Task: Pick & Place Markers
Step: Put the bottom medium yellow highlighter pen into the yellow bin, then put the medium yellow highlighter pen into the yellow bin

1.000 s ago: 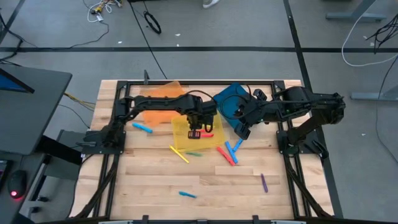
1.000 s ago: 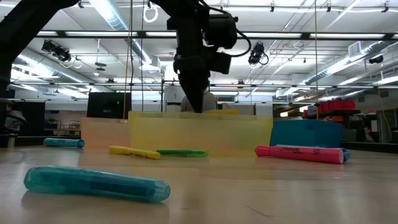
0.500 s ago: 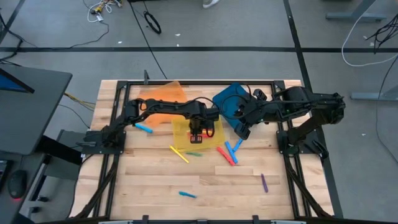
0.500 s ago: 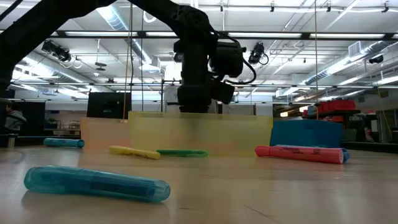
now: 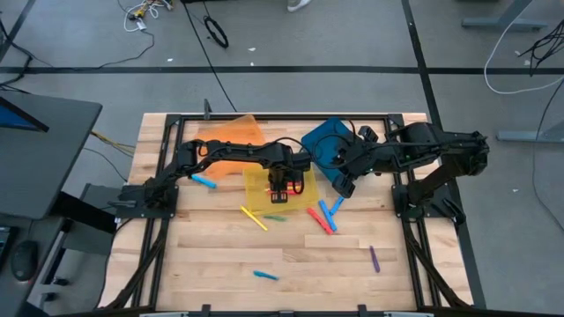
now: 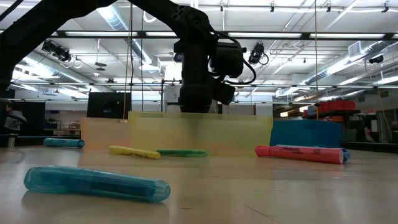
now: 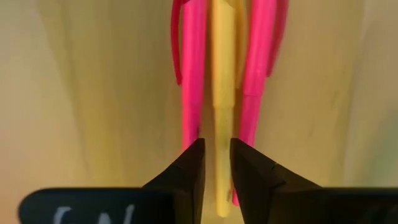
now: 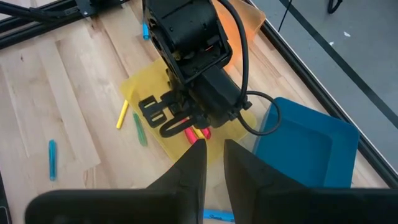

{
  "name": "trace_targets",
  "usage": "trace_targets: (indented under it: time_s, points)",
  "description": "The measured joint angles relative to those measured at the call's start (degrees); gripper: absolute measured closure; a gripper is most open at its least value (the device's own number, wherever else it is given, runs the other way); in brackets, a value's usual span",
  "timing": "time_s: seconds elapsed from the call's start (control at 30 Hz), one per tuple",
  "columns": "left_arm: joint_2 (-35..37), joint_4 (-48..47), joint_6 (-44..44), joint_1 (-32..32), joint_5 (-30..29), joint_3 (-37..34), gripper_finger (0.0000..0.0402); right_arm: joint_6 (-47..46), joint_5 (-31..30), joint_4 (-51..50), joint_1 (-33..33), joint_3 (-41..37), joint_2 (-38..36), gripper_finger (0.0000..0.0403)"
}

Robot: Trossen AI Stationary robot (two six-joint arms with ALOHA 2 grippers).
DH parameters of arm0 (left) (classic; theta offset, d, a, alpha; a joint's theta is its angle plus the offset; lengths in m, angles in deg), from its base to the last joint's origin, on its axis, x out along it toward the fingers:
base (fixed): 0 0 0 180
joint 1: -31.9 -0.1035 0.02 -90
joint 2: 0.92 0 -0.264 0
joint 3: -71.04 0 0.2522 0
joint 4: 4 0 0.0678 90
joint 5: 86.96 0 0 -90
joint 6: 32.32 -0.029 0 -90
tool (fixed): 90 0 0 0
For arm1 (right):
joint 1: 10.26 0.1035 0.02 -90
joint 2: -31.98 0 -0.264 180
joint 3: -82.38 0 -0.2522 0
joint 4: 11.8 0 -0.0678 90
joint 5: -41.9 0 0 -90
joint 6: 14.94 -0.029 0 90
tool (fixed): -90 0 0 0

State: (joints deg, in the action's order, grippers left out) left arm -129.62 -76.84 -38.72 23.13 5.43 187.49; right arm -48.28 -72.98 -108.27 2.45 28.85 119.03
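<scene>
Left end effector (image 7: 215, 163) was down inside yellow bin (image 5: 256, 183) at counter centre, fingers slightly parted straddling yellow marker (image 7: 222, 93) lying between two pink markers (image 7: 191, 74); grip uncertain. Right end effector (image 8: 210, 163) hovered by blue bin (image 8: 311, 149), fingers nearly closed, empty. Markers judged light, stiff, smooth, prone to roll; best pinched mid-barrel.

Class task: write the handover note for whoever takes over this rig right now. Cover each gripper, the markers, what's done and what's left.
Left gripper: down inside the yellow bin, jaws slightly apart over a yellow marker lying between two pink markers.
Right gripper: waiting by the blue bin, fingers close together, nothing held.
Done: those three markers are in the yellow bin.
Left: markers lie loose on the table, including teal, green and purple ones.
</scene>
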Motion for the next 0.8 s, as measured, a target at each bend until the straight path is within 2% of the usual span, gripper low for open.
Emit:
trace_targets:
  time_s: [0.2, 0.37, 0.6, 0.8]
  points:
    - [0.09, -2.81, 1.32, 0.02, 1.16, 0.0, 0.0289, 0.0, 0.0, 0.0, 0.0, 0.0, 0.0, 0.0347]
    - [2.94, -6.17, 1.31, 0.02, -0.09, 0.0, 0.0287, 0.03, -0.05, -0.02, 0.0, 0.0, 0.0, 0.0347]
    - [13.24, -6.74, 3.58, 0.02, -2.68, 0.0, 0.0307, 0.15, -0.15, -0.07, 0.0, 0.0, 0.0, 0.0347]
    - [22.31, -7.77, 10.7, 0.0, -5.78, 0.02, 0.032, 0.0, -0.15, -0.09, 0.0, 0.0, 0.0, 0.0347]
